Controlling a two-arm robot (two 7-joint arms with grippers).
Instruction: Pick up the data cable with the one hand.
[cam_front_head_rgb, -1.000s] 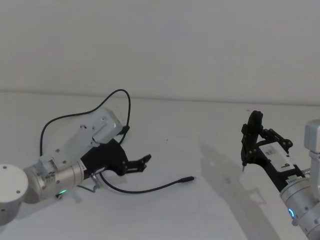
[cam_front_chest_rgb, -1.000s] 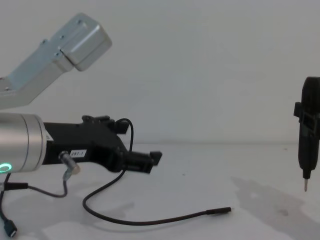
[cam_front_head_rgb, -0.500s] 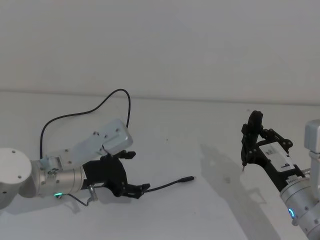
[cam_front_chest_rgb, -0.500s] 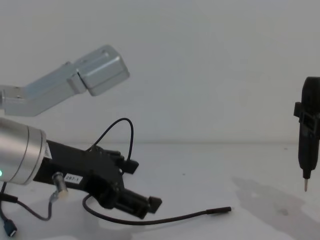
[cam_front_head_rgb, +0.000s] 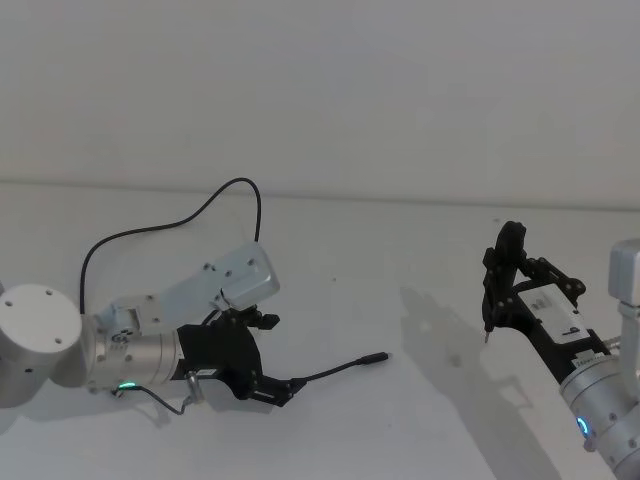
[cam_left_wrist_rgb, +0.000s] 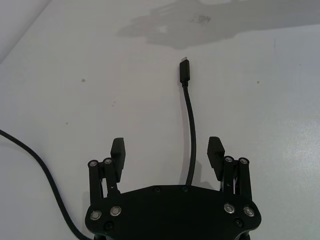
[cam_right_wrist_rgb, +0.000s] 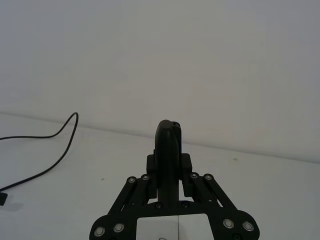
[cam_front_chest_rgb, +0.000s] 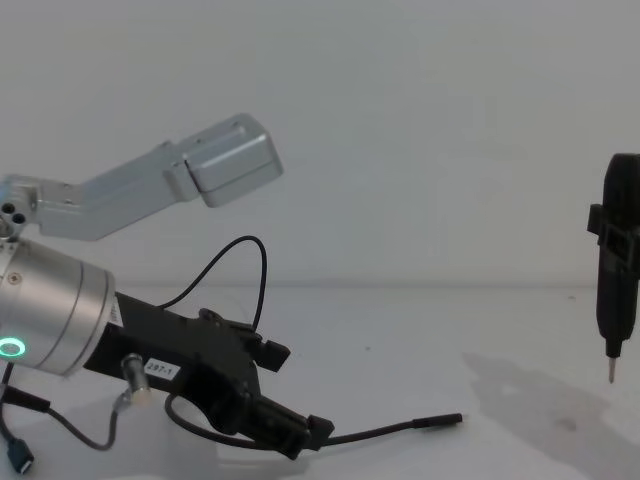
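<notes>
The data cable lies on the white table, its plug pointing right and its far end looping back behind my left arm. My left gripper, the one hand, is low over the table with its fingers open. In the left wrist view the cable runs between the two fingertips, nearer one of them, and the plug lies ahead of the left gripper. From the chest the left gripper tilts down at the cable. My right gripper hangs at the right.
The right gripper is shut on a dark pen-shaped tool with a thin metal tip, held above the table at the right. A short grey robot wire dangles under my left wrist. The table meets a plain wall behind.
My left gripper has dropped and tilted down toward the table, moving forward until its open fingers straddle the cable. The cable and the right arm have not moved.
</notes>
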